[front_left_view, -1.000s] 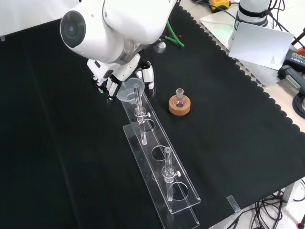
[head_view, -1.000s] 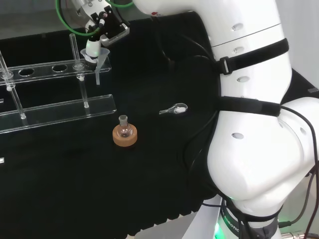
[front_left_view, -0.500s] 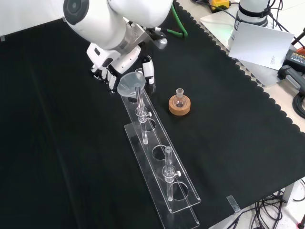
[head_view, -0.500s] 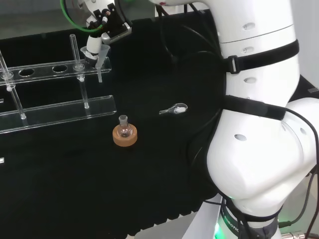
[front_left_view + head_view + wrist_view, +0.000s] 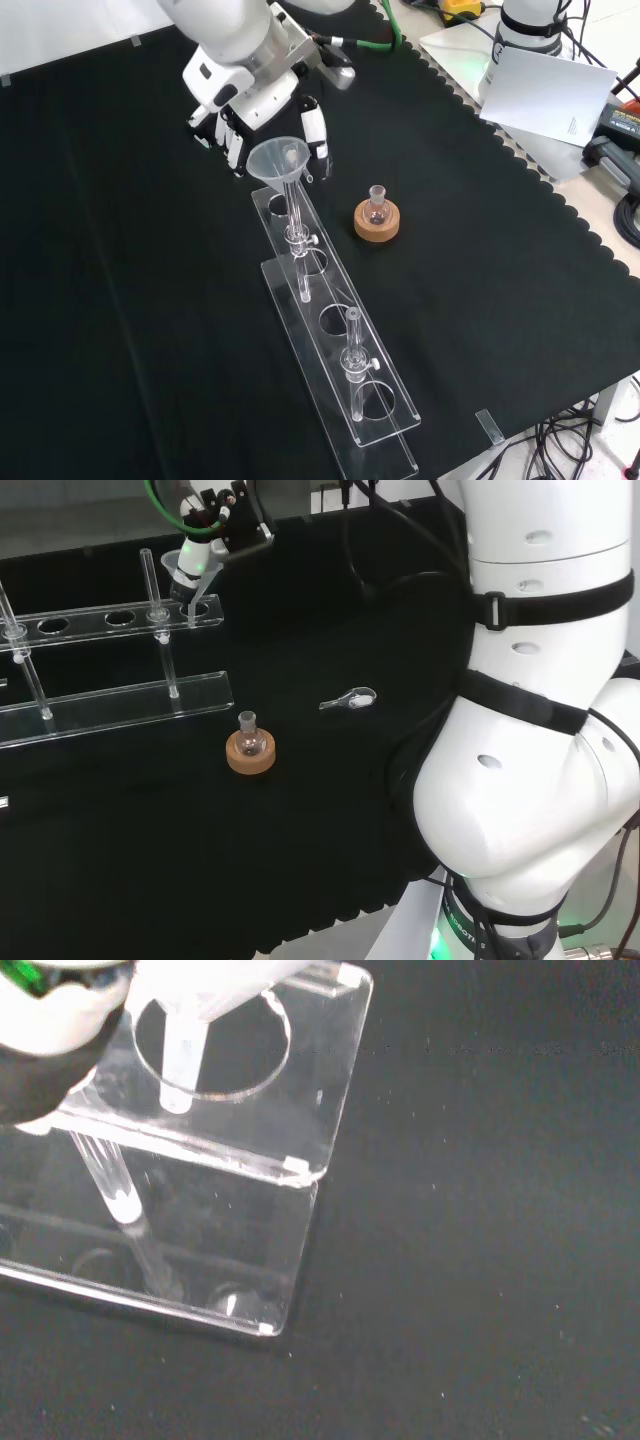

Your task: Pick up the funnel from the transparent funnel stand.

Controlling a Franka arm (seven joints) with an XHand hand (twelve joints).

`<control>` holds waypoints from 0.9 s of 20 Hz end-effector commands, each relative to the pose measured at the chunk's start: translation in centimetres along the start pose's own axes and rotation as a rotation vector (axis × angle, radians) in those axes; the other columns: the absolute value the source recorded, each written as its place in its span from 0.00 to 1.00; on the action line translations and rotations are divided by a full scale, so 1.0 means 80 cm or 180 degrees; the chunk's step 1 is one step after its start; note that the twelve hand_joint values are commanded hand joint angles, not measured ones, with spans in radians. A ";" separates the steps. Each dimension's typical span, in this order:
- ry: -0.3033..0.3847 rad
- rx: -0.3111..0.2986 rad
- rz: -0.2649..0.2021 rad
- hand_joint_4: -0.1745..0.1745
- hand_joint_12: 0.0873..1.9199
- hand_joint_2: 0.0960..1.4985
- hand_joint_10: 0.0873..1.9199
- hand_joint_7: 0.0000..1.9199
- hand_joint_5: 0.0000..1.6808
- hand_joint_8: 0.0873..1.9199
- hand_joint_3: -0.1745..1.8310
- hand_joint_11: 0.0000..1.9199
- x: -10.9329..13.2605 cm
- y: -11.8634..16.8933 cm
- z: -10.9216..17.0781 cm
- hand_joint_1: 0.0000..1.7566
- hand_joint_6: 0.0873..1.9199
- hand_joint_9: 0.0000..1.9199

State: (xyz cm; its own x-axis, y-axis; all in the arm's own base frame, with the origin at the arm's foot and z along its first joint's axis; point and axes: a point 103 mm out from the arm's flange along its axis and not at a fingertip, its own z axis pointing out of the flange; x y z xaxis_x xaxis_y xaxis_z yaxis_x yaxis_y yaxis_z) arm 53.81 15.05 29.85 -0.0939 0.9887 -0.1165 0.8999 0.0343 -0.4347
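The clear funnel (image 5: 188,572) (image 5: 277,160) hangs upright over the end of the transparent funnel stand (image 5: 110,702) (image 5: 345,372). The black and white hand (image 5: 218,518) (image 5: 243,92) is shut on it, fingers and thumb curled round the cone. In the wrist view the funnel's stem (image 5: 181,1058) points down at the stand's end hole (image 5: 245,1055), with its tip at or just above the top plate. I cannot tell if the tip is free of the hole. The other holes along the top plate (image 5: 82,620) hold nothing.
A small round flask on a cork ring (image 5: 250,750) (image 5: 377,218) stands on the cloth beside the stand. A small clear pear-shaped flask lies on its side toward the arm in the head view. The stand's thin upright rods (image 5: 165,655) (image 5: 352,365) rise close to the funnel. Papers (image 5: 545,85) and cables lie past the cloth's edge.
The hand has risen with the funnel, drawing the stem up through the stand's end hole. The arm's links have lifted with it. The flask and stand have not moved.
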 end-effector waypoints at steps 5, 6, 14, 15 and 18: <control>0.0090 -0.0298 -0.0086 0.93 0.75 0.34 0.17 0.59 0.60 0.31 0.42 0.00 -0.008 -0.025 -0.037 0.50 0.31 0.44; 0.0078 -0.0308 -0.0089 0.94 0.75 0.34 0.17 0.59 0.60 0.31 0.42 0.00 -0.008 -0.027 -0.040 0.50 0.31 0.44; -0.0004 -0.0415 -0.0034 1.00 0.75 0.35 0.17 0.62 0.63 0.31 0.43 0.00 -0.014 -0.038 -0.064 0.50 0.31 0.46; 0.0012 -0.0419 -0.0046 1.00 0.75 0.35 0.17 0.62 0.63 0.31 0.43 0.00 -0.018 -0.039 -0.063 0.50 0.32 0.46; 0.0066 -0.0476 0.0115 1.00 0.75 0.46 0.16 0.63 0.65 0.32 0.35 0.00 -0.017 -0.058 -0.071 0.57 0.38 0.47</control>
State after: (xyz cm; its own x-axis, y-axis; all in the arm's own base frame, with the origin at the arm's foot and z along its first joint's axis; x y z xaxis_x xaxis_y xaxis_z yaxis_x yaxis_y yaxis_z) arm 53.27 14.40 35.95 -0.1043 0.9887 -0.1073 0.9469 0.0657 -0.3147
